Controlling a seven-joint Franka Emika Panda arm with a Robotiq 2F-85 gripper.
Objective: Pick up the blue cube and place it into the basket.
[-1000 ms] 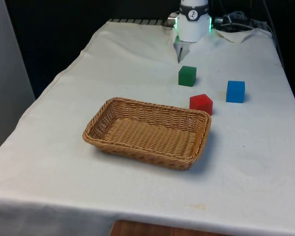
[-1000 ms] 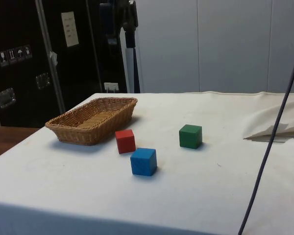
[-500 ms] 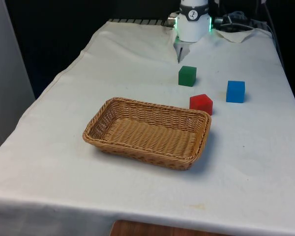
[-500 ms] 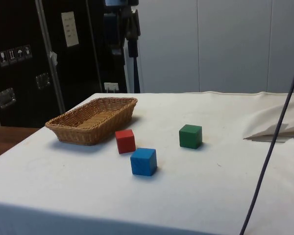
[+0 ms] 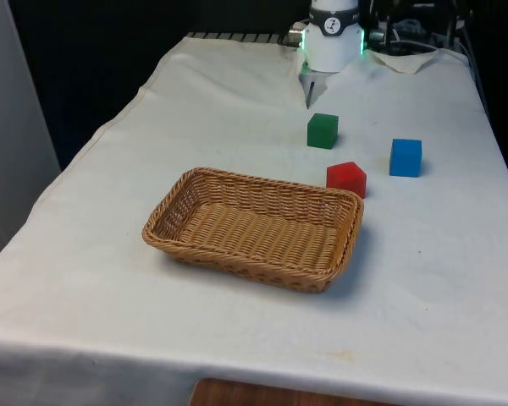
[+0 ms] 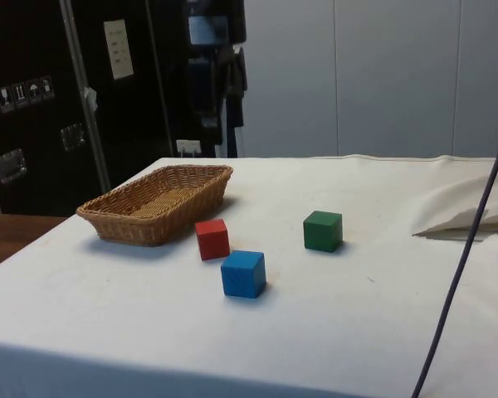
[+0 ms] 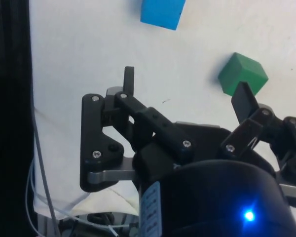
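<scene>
The tabletop [image 5: 237, 110], under a white cloth, carries four items. The cloth lies in loose folds at the robot's end (visible in the side view as a rumpled ridge).

The basket [image 5: 254, 226] is wicker, rectangular and shallow. It sits nearest the front camera, slightly toward the front view's left, with nothing inside it.

The gripper [image 7: 185, 94] hangs above the cloth near the robot's end. In the wrist view its jaws stand wide apart, holding nothing. One fingertip [image 7: 129, 79] shows against bare cloth; the other overlaps the green cube in that picture, but contact cannot be confirmed. In the side view the gripper [image 6: 224, 116] appears dark and high above the tabletop, nearer the camera than the basket.

The blue cube [image 5: 405, 157] rests flat on the cloth toward the front view's right, well apart from the basket and clear of the gripper. In the side view the blue cube [image 6: 244, 273] is the item closest to that camera. The wrist view shows the blue cube [image 7: 162, 13] beyond the fingertips.

The red cube [image 5: 346, 178] sits just beside the basket's far corner (turned at an angle), between basket and blue cube.

The green cube [image 5: 323, 130] stands farther back, near the robot's base.
</scene>
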